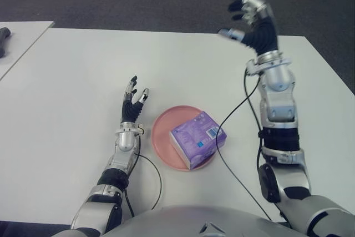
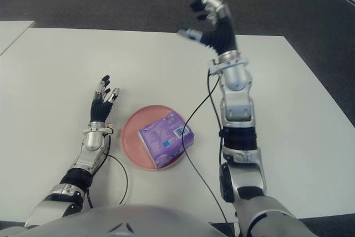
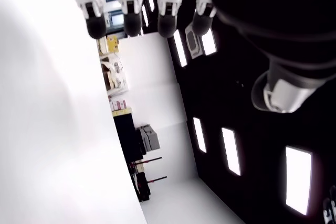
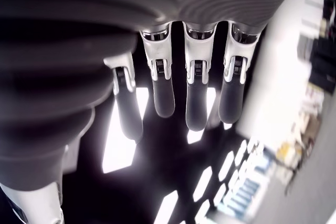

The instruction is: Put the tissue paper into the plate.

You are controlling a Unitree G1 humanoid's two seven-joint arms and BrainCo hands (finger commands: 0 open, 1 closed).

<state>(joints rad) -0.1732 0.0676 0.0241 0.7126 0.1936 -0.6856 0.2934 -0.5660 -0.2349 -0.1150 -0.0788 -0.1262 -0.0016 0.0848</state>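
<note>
A purple pack of tissue paper (image 1: 198, 139) lies in the pink plate (image 1: 164, 134) near the front of the white table (image 1: 66, 81); its corner overhangs the plate's right rim. My right hand (image 1: 248, 18) is raised high over the table's far right, well away from the plate, fingers (image 4: 195, 98) spread and holding nothing. My left hand (image 1: 135, 99) shows just left of the plate, pointing up with fingers (image 3: 128, 3) extended and nothing in them.
A black cable (image 1: 236, 109) runs from my right arm across the table past the plate's right side. Another cable (image 1: 152, 170) loops by my left forearm. A second white table (image 1: 16, 40) with a dark object (image 1: 4, 40) stands at the far left. Dark carpet lies beyond.
</note>
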